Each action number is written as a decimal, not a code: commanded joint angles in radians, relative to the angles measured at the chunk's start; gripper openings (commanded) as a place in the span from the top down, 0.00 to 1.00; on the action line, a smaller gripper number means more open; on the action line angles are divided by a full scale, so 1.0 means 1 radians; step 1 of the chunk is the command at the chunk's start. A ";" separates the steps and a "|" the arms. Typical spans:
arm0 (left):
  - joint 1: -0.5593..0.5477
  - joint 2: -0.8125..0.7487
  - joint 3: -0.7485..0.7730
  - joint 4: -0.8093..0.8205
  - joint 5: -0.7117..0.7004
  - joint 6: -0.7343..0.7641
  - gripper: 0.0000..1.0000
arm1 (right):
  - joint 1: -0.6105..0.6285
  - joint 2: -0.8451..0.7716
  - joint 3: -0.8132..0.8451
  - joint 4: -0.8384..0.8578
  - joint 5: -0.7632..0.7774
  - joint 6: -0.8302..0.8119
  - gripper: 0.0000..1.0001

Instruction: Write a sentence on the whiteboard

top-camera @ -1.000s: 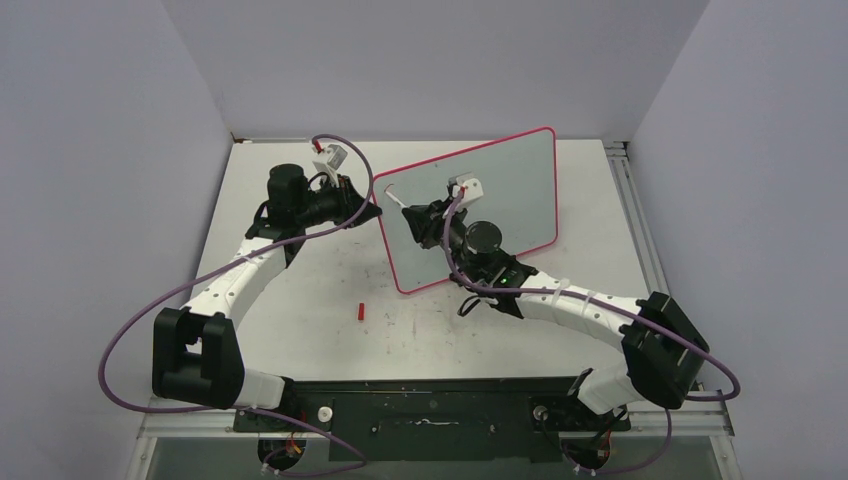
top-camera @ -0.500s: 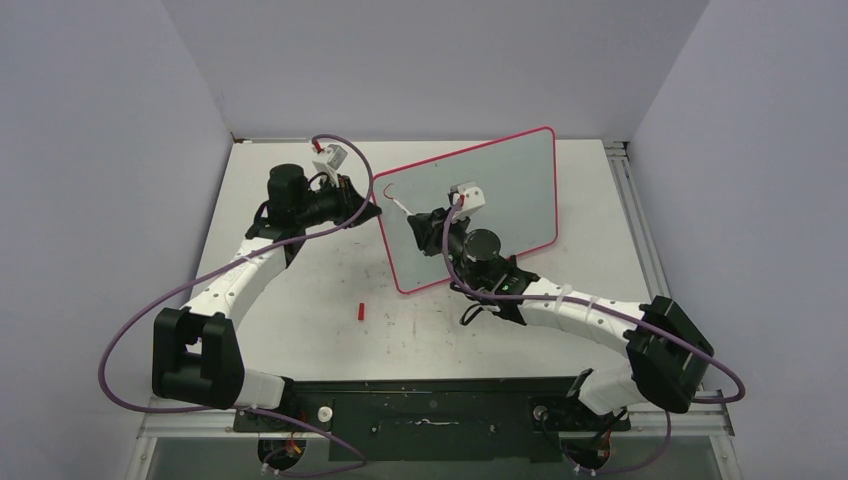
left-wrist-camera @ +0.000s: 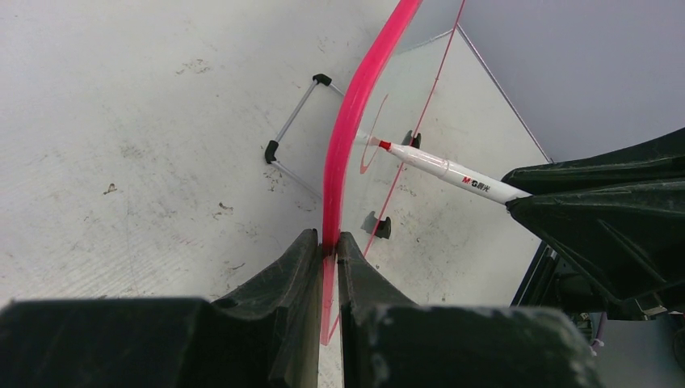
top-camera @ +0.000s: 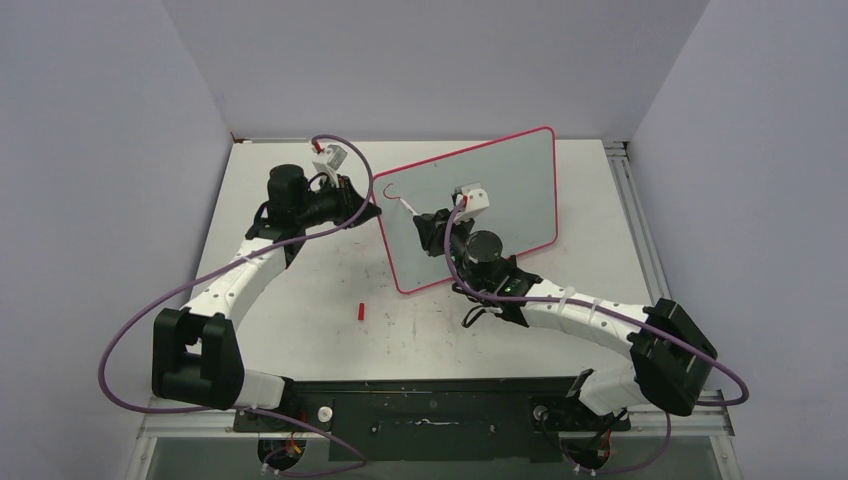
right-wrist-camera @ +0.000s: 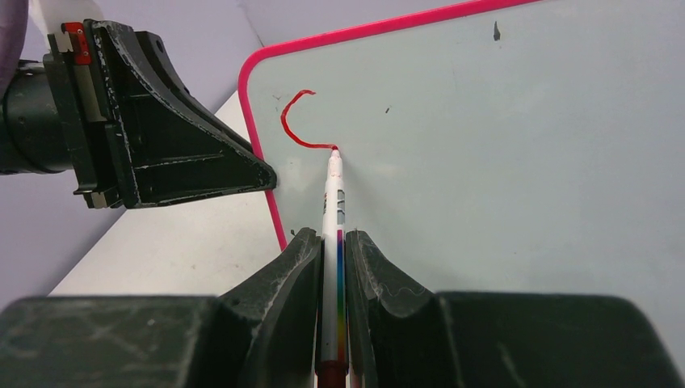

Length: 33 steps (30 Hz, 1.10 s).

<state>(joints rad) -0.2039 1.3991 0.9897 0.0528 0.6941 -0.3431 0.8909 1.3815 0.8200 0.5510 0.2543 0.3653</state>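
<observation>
We see a white bench (top-camera: 300, 330), its surface marked with faint grey scuffs (left-wrist-camera: 194, 65) and smudges. A small red marker cap (top-camera: 360, 311) lies alone on it, a little left of the middle and closer to the near edge than the far one. A white marker (right-wrist-camera: 334, 194) with a rainbow stripe down its barrel, small printing and a red-stained tip points toward the far-left corner, its tip touching the whiteboard (right-wrist-camera: 501, 162). Plain lilac-grey walls (top-camera: 430, 60) close the bench in at the left, far and right edges. A metal rail (top-camera: 628, 200) runs along the right edge, and a black plate (top-camera: 440, 405) spans the near edge.
</observation>
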 commanded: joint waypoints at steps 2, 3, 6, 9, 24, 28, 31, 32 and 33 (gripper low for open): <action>-0.010 -0.042 -0.003 0.032 0.029 0.003 1.00 | 0.006 -0.038 -0.018 -0.027 0.015 -0.017 0.95; -0.011 -0.043 -0.002 0.032 0.030 0.003 1.00 | 0.008 -0.041 -0.022 -0.027 0.013 -0.017 0.95; -0.010 -0.042 -0.002 0.033 0.029 0.003 1.00 | 0.012 -0.041 -0.028 -0.030 0.010 -0.014 0.95; -0.010 -0.044 -0.002 0.033 0.028 0.003 1.00 | 0.021 -0.040 -0.031 -0.030 0.007 -0.017 0.95; -0.009 -0.047 -0.002 0.035 0.029 0.003 1.00 | 0.060 0.000 -0.011 0.009 -0.024 -0.037 0.95; -0.009 -0.046 -0.003 0.035 0.028 0.003 1.00 | 0.071 0.011 0.000 0.018 -0.027 -0.040 0.95; -0.009 -0.048 -0.003 0.035 0.027 0.003 1.00 | 0.075 0.013 0.005 0.023 -0.027 -0.042 0.95; -0.008 -0.048 -0.003 0.035 0.026 0.003 1.00 | 0.077 0.009 0.007 0.023 -0.027 -0.044 0.95; -0.009 -0.050 -0.003 0.035 0.025 0.003 1.00 | 0.081 0.000 0.007 0.022 -0.026 -0.047 0.95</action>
<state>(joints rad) -0.2081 1.3891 0.9852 0.0521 0.6937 -0.3431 0.9585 1.3884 0.8001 0.5220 0.2356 0.3355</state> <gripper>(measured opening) 0.085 0.160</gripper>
